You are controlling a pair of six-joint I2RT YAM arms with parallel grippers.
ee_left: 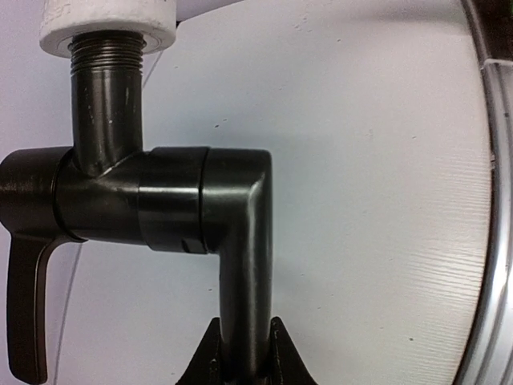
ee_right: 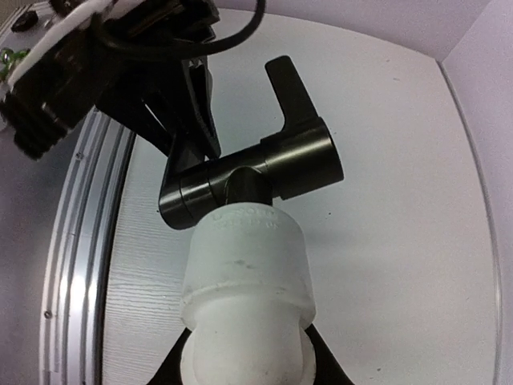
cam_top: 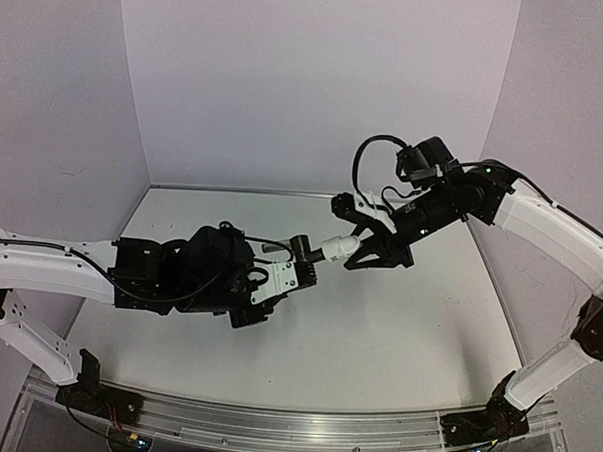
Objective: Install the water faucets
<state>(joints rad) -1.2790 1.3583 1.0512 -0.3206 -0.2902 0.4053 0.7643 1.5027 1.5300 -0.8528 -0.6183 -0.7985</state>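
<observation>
Top external, left fingers (ee_left: 207, 365) clamp one black faucet (cam_top: 303, 248), right fingers (ee_right: 325, 370) clamp one white fitting (cam_top: 339, 248)

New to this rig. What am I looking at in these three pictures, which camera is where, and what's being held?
Two robot arms are bolted at the near edge of a white table. The wide picture comes from a fixed camera above and behind them. The other two come from a camera on each wrist, looking along that arm's own fingers. The left gripper is shut on a black faucet with a lever handle. The right gripper is shut on a white fitting. Both parts are held in the air above the table. The faucet's threaded end sits in the fitting, with some threads showing.
</observation>
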